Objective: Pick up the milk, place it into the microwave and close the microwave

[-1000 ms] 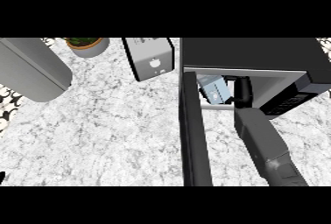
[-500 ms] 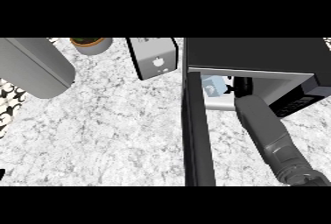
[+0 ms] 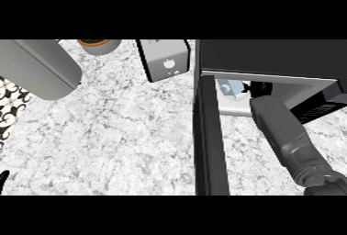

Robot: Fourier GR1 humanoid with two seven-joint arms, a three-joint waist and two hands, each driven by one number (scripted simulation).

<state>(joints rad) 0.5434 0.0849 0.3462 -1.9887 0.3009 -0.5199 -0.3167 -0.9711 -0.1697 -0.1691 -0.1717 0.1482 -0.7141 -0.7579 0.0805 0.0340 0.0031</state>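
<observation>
Milk carton (image 3: 231, 87) sits inside microwave (image 3: 271, 57) w/ door (image 3: 209, 137) open. Right hand (image 3: 257, 87) beside it, can't tell fingers.

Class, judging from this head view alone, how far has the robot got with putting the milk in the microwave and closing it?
Done: the milk carton is already inside the microwave.
In hand: the right hand is in the cavity beside the carton; whether it grips the carton cannot be told.
Left: pull the arm out and shut the microwave door, which stands wide open.
</observation>
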